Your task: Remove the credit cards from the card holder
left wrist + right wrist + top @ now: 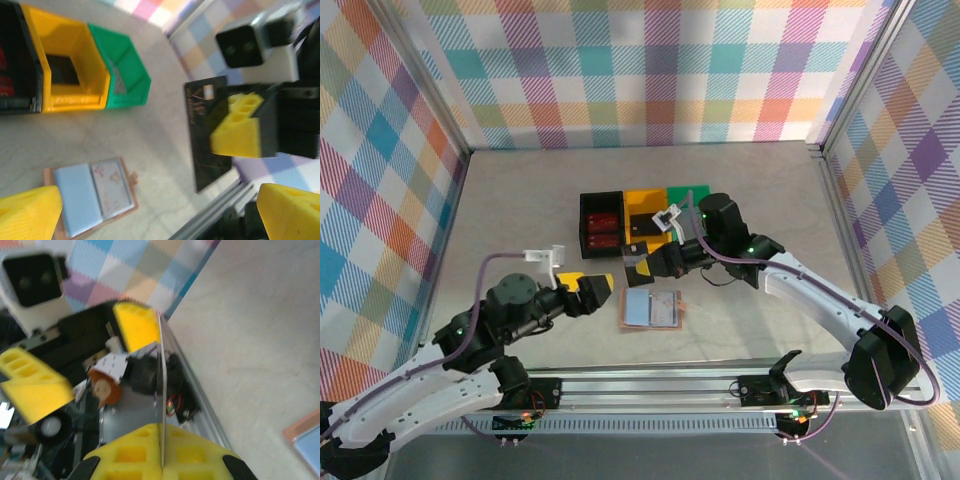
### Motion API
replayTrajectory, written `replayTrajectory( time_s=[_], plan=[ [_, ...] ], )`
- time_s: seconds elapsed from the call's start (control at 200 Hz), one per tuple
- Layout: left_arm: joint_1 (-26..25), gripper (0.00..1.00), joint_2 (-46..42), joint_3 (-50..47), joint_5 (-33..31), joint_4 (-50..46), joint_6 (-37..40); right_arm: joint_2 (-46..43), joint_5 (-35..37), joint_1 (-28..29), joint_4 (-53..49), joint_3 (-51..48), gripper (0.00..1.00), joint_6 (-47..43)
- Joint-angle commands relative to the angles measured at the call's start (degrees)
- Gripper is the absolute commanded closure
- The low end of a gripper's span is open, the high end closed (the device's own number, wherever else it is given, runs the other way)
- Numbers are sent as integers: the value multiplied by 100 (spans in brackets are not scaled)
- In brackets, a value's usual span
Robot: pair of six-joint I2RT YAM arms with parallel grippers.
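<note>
Card holder (652,310) lies spread open on the table (520,200), pale pockets facing up. Just beyond it a black credit card (200,160) hangs clear of the surface, clamped on edge by the right gripper (641,264). The left gripper (603,287) hovers close beside it, jaws wide apart. Behind them sit a black bin (584,225), a yellow bin (642,197) and a green bin (690,190) in a row.

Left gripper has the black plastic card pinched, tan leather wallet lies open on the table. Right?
Not quite. The right gripper is shut on the black plastic card, as the left wrist view shows; the left gripper stands open, empty. The tan leather wallet does lie open on the table.
</note>
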Motion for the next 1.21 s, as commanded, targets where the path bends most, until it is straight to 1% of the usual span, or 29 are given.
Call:
replayTrajectory(
  time_s=[0.0,0.045,0.07,0.115,0.235,0.27,0.285,0.33,0.395,0.565,0.66,0.735,0.81,0.875,1.05,1.13,1.2],
  plan=[
    [603,0,385,298,1722,-276,595,44,-749,30,-1286,170,100,-1132],
    [949,0,503,335,2192,-191,637,44,-828,28,-1411,142,100,-1251],
    [1075,0,547,352,2321,-142,632,61,-901,38,-1481,133,100,-1317],
    [1078,0,646,448,2368,-94,722,111,-986,68,-1637,148,100,-1451],
    [1103,0,1010,490,3110,382,634,235,-1069,243,-1788,138,100,-1654],
    [1147,3,1117,417,3393,591,525,266,-1079,333,-1826,160,100,-1711],
    [1173,4,1152,370,3507,848,457,275,-1076,371,-1835,169,100,-1742],
    [1246,8,1272,268,3866,1216,265,302,-1033,455,-1876,183,100,-1811],
    [1296,16,1429,270,4240,1449,159,336,-949,478,-1890,183,100,-1823],
    [1340,20,1553,416,4468,1079,451,342,-1025,512,-1865,173,100,-1849],
    [1350,24,1655,397,4667,993,548,282,-1032,556,-1852,158,100,-1872],
    [1349,33,1736,366,4909,1055,561,271,-1014,566,-1868,157,100,-1880],
    [1349,39,1829,382,5065,956,679,286,-1044,573,-1903,165,100,-1905],
    [1349,41,1857,382,5152,915,738,303,-1076,591,-1898,174,100,-1910],
    [1350,62,1956,466,5355,708,1011,286,-1085,627,-1923,170,100,-1950],
    [1358,69,1990,462,5516,520,1077,265,-1080,628,-1934,165,100,-1955],
    [1351,71,1994,469,5562,454,1136,273,-1089,628,-1918,177,100,-1954]
  ],
)
